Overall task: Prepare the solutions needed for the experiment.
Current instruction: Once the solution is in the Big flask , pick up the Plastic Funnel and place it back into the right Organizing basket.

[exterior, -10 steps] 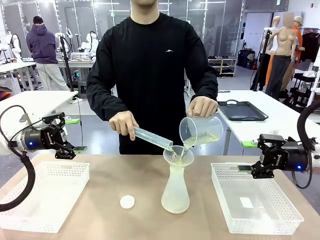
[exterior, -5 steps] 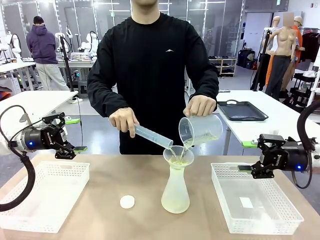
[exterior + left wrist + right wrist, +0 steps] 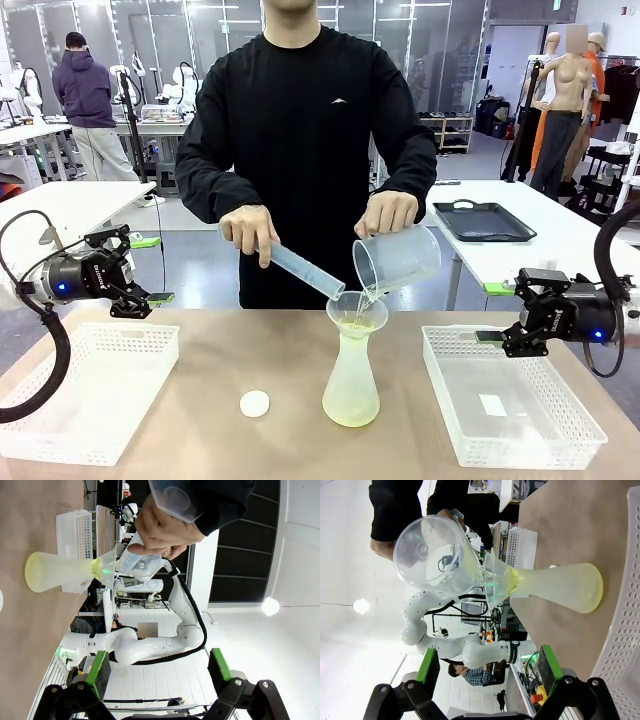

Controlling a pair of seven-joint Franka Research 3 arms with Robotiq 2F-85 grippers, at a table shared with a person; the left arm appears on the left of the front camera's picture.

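Your left hand [image 3: 152, 269] and right hand [image 3: 492, 312] hang wide open, empty. The solutions [image 3: 351, 410] pool in the flask [image 3: 351, 380] on the tabletop [image 3: 210, 350]. The person's two simultaneous pours could overflow the funnel [image 3: 357, 312] or topple it.

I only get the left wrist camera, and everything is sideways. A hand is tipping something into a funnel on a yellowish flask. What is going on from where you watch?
Observer: In the front view, a person tips two vessels at once, a cylinder and a beaker, into the funnel on the flask.
Visitor: Where is my camera's own arm?
Observer: The left gripper hangs open in the air near a white basket on the table, holding nothing.
Visitor: Is the beaker still full?
Observer: No. In the right wrist view it looks almost drained, and the pale yellow-green solution lies shallow in the flask.
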